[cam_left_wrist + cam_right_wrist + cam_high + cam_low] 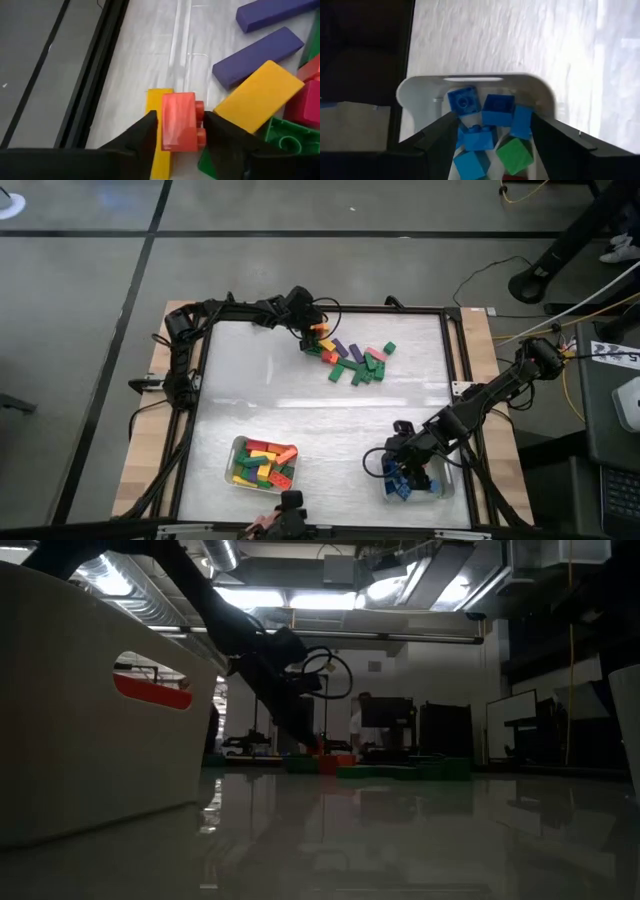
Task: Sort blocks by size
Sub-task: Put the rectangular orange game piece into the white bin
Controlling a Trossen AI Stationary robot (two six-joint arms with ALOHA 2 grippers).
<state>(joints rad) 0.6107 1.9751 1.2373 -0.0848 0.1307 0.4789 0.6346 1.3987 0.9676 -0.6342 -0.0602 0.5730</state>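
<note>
Tool, left [177, 125]: clenched on one short red block [178, 121], fingers pressing both its flanks, at the edge of the loose pile [352, 360]. A long yellow block [159, 131] lies just under and beside the red one, resting on the worktop [300, 400].

Tool, right [490, 135]: released, fingers spread and grasping nothing, poised over the small-block tray [470, 82], well apart from the pile.

Loose pile, near the worktop's far edge: long purple blocks [257, 55], a second long yellow block [260, 97], green [290, 137] and pink or red pieces, lying mixed and touching one another. Roughly a dozen or more pieces, all unsorted.

Small-block tray, well apart from the pile on the right arm's side: short squarish blocks, mostly blue [497, 110], with one green [515, 155]; a handful only.

Long-block tray [236, 448], well apart from the pile on the left arm's side: long blocks in yellow, red, green and orange, stacked loosely and filling much of it.

Progress, as judged: somewhat over halfway. Both trays are stocked, yet the pile remains to be cleared, the red block in hand being next for the small-block tray.
</note>
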